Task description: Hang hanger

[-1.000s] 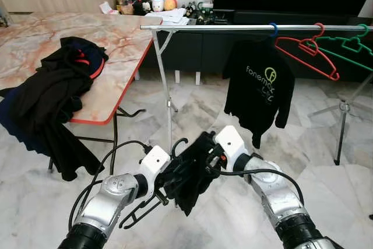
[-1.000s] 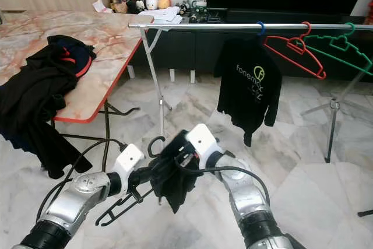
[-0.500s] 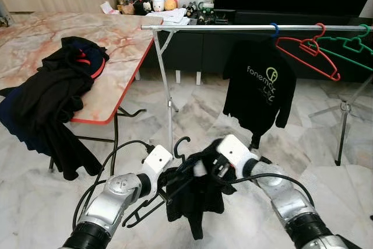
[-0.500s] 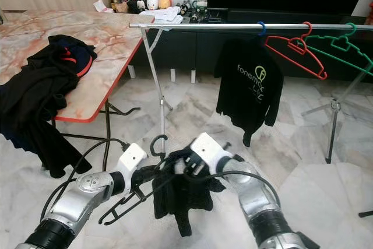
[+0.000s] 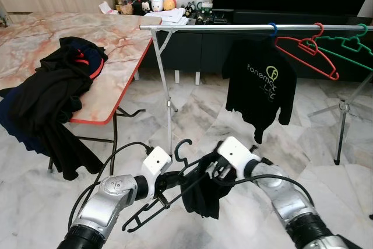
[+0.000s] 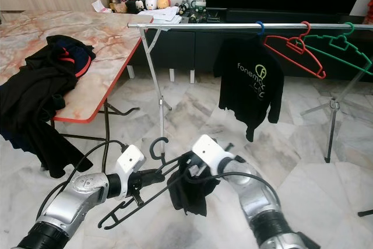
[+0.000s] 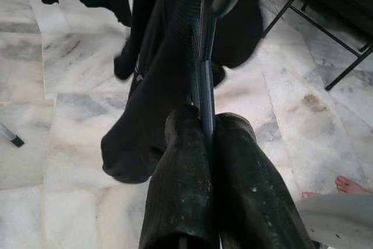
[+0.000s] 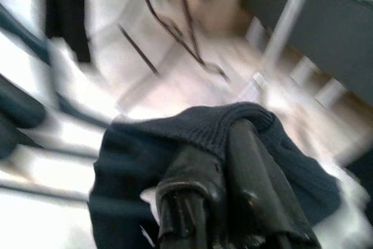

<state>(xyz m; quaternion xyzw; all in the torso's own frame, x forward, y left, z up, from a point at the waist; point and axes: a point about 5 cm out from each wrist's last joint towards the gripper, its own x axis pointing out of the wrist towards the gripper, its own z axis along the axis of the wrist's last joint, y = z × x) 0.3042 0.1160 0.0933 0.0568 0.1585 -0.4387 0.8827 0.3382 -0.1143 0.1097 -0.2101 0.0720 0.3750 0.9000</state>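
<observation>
Since half a second ago, the dark garment (image 5: 201,193) has been bunched up higher and is now gathered in a shorter clump under the right gripper (image 5: 211,169), while the black hanger (image 5: 160,193) has stayed low between the two arms.

In the head views, the hanger is held by the left gripper (image 5: 169,177) well below the silver clothes rail (image 5: 256,27), its hook (image 5: 182,147) pointing up just beside the garment. On the rail are seen a black printed T-shirt (image 5: 259,88), a red hanger (image 5: 308,53) and a green hanger (image 5: 349,45). A heap of dark clothes (image 5: 49,94) lies on the marble-topped table (image 5: 119,51) to the robot's left.

In the left wrist view, the left gripper's fingers (image 7: 180,185) are pressed together on the thin bar of the hanger, the garment draped ahead of them over the marble floor (image 7: 64,56) — a person's bare toes (image 7: 352,186) are caught at the frame's edge.

In the right wrist view — blurred — the right gripper's fingers (image 8: 250,196) are pinched into a fold of the dark knit fabric.
</observation>
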